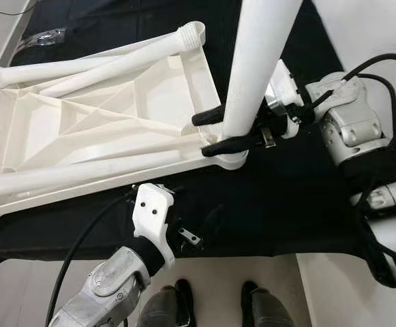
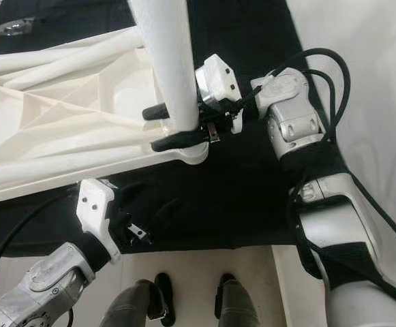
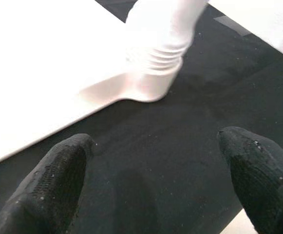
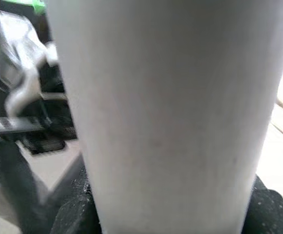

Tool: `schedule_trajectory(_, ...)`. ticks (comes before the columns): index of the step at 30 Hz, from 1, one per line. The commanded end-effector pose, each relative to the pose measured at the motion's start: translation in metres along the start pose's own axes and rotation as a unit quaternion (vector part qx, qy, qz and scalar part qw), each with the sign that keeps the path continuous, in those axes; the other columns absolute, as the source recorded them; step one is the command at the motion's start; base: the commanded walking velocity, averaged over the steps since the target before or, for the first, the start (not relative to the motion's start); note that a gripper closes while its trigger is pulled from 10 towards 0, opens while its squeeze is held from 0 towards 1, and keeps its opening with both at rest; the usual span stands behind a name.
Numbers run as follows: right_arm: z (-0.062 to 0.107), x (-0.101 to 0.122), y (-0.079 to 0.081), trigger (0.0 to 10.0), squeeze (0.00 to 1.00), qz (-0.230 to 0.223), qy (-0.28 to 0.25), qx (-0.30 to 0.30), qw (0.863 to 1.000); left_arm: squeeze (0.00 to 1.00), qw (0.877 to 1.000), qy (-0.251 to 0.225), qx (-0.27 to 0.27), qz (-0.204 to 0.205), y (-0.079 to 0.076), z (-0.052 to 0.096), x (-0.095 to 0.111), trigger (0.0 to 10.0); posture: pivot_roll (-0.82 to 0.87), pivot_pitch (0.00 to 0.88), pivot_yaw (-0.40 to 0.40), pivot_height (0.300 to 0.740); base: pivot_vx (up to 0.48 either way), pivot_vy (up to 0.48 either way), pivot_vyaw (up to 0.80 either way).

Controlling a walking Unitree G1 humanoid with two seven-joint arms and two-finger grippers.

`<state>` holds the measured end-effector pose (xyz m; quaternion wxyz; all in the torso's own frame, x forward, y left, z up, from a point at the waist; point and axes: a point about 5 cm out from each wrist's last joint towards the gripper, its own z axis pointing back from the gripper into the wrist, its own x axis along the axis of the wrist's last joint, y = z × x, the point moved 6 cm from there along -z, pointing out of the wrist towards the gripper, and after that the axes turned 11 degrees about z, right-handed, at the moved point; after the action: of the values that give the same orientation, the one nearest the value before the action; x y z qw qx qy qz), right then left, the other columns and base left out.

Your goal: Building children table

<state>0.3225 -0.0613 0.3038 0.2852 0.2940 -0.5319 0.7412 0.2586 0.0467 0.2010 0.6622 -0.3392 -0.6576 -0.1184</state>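
Pinching an upright white leg, the right gripper is closing one black finger on each side of it, low down, just above the corner socket of the tabletop. From the left eye, the tabletop is lying upside down on a black cloth, ribs showing, with three more legs lying across it. The left gripper is hovering over the cloth just beside the tabletop's near edge.

From the right eye, the right gripper's fingers are hugging the leg at the tabletop's corner.

Along the left wrist, two black fingertips are standing spread apart over the cloth, holding nothing, facing the leg's ribbed foot in its socket.

Along the right wrist, the leg is sitting clamped between dark pads.
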Motion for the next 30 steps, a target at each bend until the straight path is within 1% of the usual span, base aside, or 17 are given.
schedule_trajectory(1, -0.016, -0.01, 0.016, 10.0, 0.0, -0.06, -0.032, 0.037, 0.997, 0.0, 1.0, 0.006, 0.005, 0.003, 0.003, -0.001, -0.006, 10.0, -0.02, 0.357, 0.087, 0.74, 0.0, 0.0, 0.0)
schedule_trajectory(3, -0.018, -0.011, 0.014, 10.0, 0.0, -0.061, -0.034, 0.033, 0.997, 0.0, 1.0, 0.005, 0.006, 0.003, 0.003, -0.001, -0.006, 10.0, -0.02, 0.357, 0.087, 0.74, 0.0, 0.0, 0.0)
schedule_trajectory(4, -0.02, -0.012, 0.01, 10.0, 0.0, -0.071, -0.043, 0.022, 0.996, 0.0, 1.0, 0.004, 0.006, 0.001, 0.003, -0.001, -0.006, 10.0, -0.02, 0.35, 0.083, 0.74, 0.0, 0.0, 0.0)
schedule_trajectory(6, -0.02, -0.012, 0.01, 10.0, 0.0, -0.071, -0.043, 0.022, 0.996, 0.0, 1.0, 0.004, 0.006, 0.001, 0.003, -0.001, -0.006, 10.0, -0.02, 0.35, 0.083, 0.74, 0.0, 0.0, 0.0)
schedule_trajectory(8, -0.023, -0.011, 0.005, 10.0, 0.0, -0.092, -0.07, 0.0, 0.993, 0.0, 1.0, 0.002, 0.005, -0.002, 0.002, -0.002, -0.005, 10.0, -0.02, 0.344, 0.08, 0.74, 0.0, 0.0, 0.0)
schedule_trajectory(10, -0.027, -0.016, 0.006, 10.0, 0.0, -0.109, -0.076, -0.014, 0.991, 0.0, 1.0, 0.002, 0.004, -0.003, 0.002, -0.002, -0.005, 10.0, -0.03, 0.34, 0.08, 0.74, 0.0, 0.0, 0.0)
schedule_trajectory(11, -0.027, -0.016, 0.006, 10.0, 0.0, -0.109, -0.076, -0.014, 0.991, 0.0, 1.0, 0.002, 0.004, -0.003, 0.002, -0.002, -0.005, 10.0, -0.03, 0.34, 0.08, 0.74, 0.0, 0.0, 0.0)
schedule_trajectory(12, -0.029, -0.021, 0.012, 10.0, 0.0, -0.115, -0.071, -0.011, 0.991, 0.0, 1.0, 0.003, 0.002, -0.004, 0.002, -0.002, -0.006, 10.0, -0.03, 0.336, 0.08, 0.74, 0.0, 0.0, 0.0)
schedule_trajectory(13, -0.029, -0.021, 0.012, 10.0, 0.0, -0.115, -0.071, -0.011, 0.991, 0.0, 1.0, 0.003, 0.002, -0.004, 0.002, -0.002, -0.006, 10.0, -0.03, 0.336, 0.08, 0.74, 0.0, 0.0, 0.0)
schedule_trajectory(15, -0.034, -0.026, 0.031, 10.0, 0.0, -0.142, -0.062, 0.024, 0.988, 0.0, 1.0, 0.009, -0.005, -0.006, -0.001, -0.001, -0.008, 10.0, -0.03, 0.331, 0.083, 0.74, 0.0, 0.0, 0.0)
schedule_trajectory(16, -0.036, -0.027, 0.038, 10.0, 0.0, -0.151, -0.059, 0.038, 0.986, 0.0, 1.0, 0.012, -0.008, -0.006, -0.002, 0.0, -0.008, 10.0, -0.03, 0.33, 0.083, 0.74, 0.0, 0.0, 0.0)
schedule_trajectory(19, -0.042, -0.027, 0.047, 10.0, 0.0, -0.172, -0.057, 0.057, 0.982, 0.0, 1.0, 0.016, -0.013, -0.008, -0.003, 0.002, -0.01, 10.0, -0.04, 0.328, 0.083, 0.74, 0.0, 0.0, 0.0)
schedule_trajectory(20, -0.042, -0.027, 0.047, 10.0, 0.0, -0.172, -0.057, 0.057, 0.982, 0.0, 1.0, 0.016, -0.013, -0.008, -0.003, 0.002, -0.01, 10.0, -0.04, 0.328, 0.083, 0.74, 0.0, 0.0, 0.0)
schedule_trajectory(22, -0.046, -0.025, 0.055, 10.0, 0.0, -0.179, -0.062, 0.081, 0.979, 0.0, 1.0, 0.019, -0.017, -0.011, -0.005, 0.002, -0.011, 10.0, -0.03, 0.327, 0.084, 0.74, 0.0, 0.0, 0.0)
schedule_trajectory(23, -0.048, -0.025, 0.059, 10.0, 0.0, -0.176, -0.061, 0.092, 0.978, 0.0, 0.999, 0.022, -0.02, -0.014, -0.006, 0.002, -0.012, 10.0, -0.03, 0.326, 0.085, 0.74, 0.0, 0.0, 0.0)
schedule_trajectory(27, -0.049, -0.025, 0.061, 10.0, 0.0, -0.174, -0.059, 0.098, 0.978, 0.0, 0.999, 0.024, -0.022, -0.016, -0.006, 0.003, -0.012, 10.0, -0.03, 0.326, 0.085, 0.74, 0.0, 0.0, 0.0)
schedule_trajectory(30, -0.057, -0.036, 0.069, 10.0, 0.0, -0.149, -0.02, 0.123, 0.981, 0.0, 0.997, 0.048, -0.051, -0.032, -0.015, 0.006, -0.019, 10.0, -0.03, 0.336, 0.09, 0.74, 0.0, 0.0, 0.0)
